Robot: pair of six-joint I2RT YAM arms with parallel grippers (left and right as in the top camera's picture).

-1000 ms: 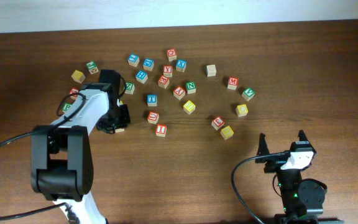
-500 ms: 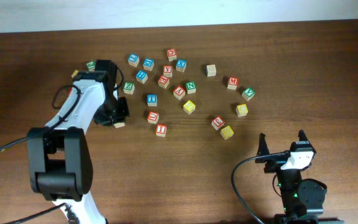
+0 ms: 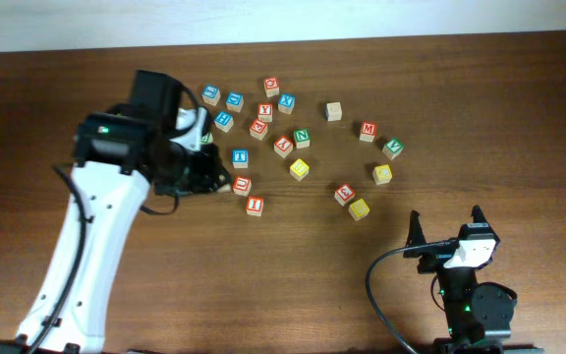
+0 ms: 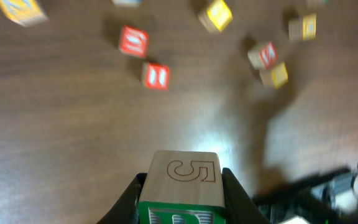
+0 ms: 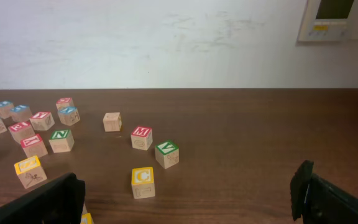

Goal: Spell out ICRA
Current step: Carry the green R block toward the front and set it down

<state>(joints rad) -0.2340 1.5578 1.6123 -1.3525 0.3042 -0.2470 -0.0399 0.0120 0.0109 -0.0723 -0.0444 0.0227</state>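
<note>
My left gripper (image 3: 212,177) is shut on a wooden block with a green lettered face and a "5" on its plain face (image 4: 184,174), held above the table left of the red I block (image 3: 254,206). The I block also shows in the left wrist view (image 4: 156,76). A yellow C block (image 3: 382,174) lies at the right and shows in the right wrist view (image 5: 143,181). My right gripper (image 3: 450,234) is open and empty near the front right; its fingers frame the right wrist view (image 5: 191,196).
Several letter blocks are scattered across the back middle: a blue T (image 3: 240,157), a green N (image 3: 302,138), a red M (image 3: 368,131), a green V (image 3: 392,148). A red block (image 3: 345,194) and a yellow block (image 3: 359,208) lie together.
My left arm has risen and swung to the right with the block in its jaws, away from the blocks at the far left. The right arm has not moved.
</note>
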